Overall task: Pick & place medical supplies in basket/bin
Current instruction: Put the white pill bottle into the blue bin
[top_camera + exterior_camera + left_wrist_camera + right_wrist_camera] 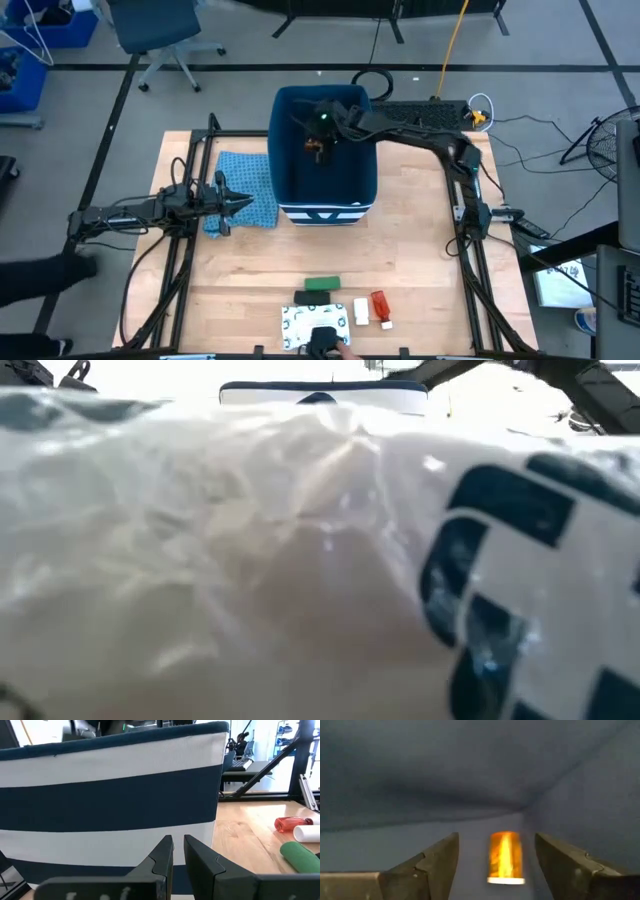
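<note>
My right tool (496,865) hangs spread open inside the bin (360,180), orange pill bottle (505,857) dropped between its fingers. Left tool (178,851) nearly closed, empty. Green box (322,284), packet (300,322), red tube (379,302) remain on desk (420,250).

The bin (325,195) stands at mid-table, its open top partly taken up by the right gripper (318,148), whose fingers are spread inside between the dark walls; the pill bottle (505,857) lies loose on the floor between them. Bare wood is left between the bin and the near-edge items: green box (322,284), packet (315,322), red tube (379,303). The left gripper (236,204), nearly closed, sits over the cloth (246,187), beside the bin wall.
</note>
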